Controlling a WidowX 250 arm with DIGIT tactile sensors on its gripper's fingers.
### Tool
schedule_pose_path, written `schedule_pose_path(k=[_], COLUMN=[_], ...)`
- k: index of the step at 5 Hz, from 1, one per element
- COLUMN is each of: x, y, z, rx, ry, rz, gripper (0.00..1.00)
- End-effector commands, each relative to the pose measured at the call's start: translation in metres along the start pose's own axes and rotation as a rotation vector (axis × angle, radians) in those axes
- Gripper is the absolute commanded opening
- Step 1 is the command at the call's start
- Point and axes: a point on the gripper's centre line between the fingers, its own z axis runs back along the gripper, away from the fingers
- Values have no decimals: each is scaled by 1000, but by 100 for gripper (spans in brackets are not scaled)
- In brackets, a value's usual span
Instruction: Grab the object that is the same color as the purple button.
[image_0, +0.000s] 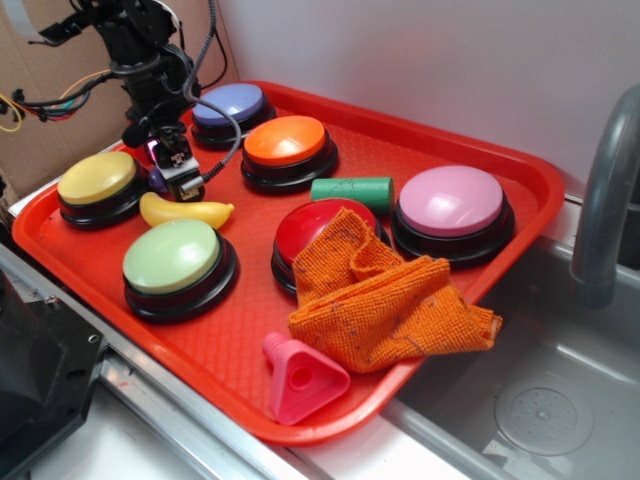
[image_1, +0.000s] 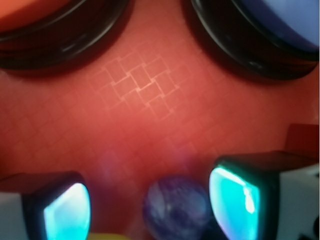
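The object (image_1: 176, 207) is a small glossy dark-purple lump lying on the red tray (image_1: 145, 115). In the wrist view it sits between my fingers, close to the right finger (image_1: 235, 197) and with a gap to the left finger (image_1: 65, 212). My gripper (image_1: 150, 202) is open and low over the tray. In the exterior view the gripper (image_0: 172, 168) hangs between the yellow button (image_0: 97, 180) and the orange button (image_0: 286, 143), and the object (image_0: 156, 182) peeks out beside it. The purple button (image_0: 228, 105) stands just behind; it also shows in the wrist view (image_1: 280, 25).
A yellow banana (image_0: 186, 211) lies just in front of the gripper. A green button (image_0: 172, 257), a red button (image_0: 318, 228) under an orange cloth (image_0: 385, 300), a green cylinder (image_0: 352, 190), a pink-lilac button (image_0: 451, 202) and a pink funnel-like toy (image_0: 298, 378) share the tray. A sink (image_0: 560, 400) is to the right.
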Motion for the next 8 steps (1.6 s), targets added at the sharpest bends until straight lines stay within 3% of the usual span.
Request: schedule_pose_path(k=[1,4,5,6,8], x=[4,0,5,15,23], y=[12,19,23,23,1], z=[4,9,36,80,141], rx=[27,35,32,67,10], ry=[-30,-6,-24,-44,-81], rz=[11,69,146,241,394], gripper=[0,0,0,0,0])
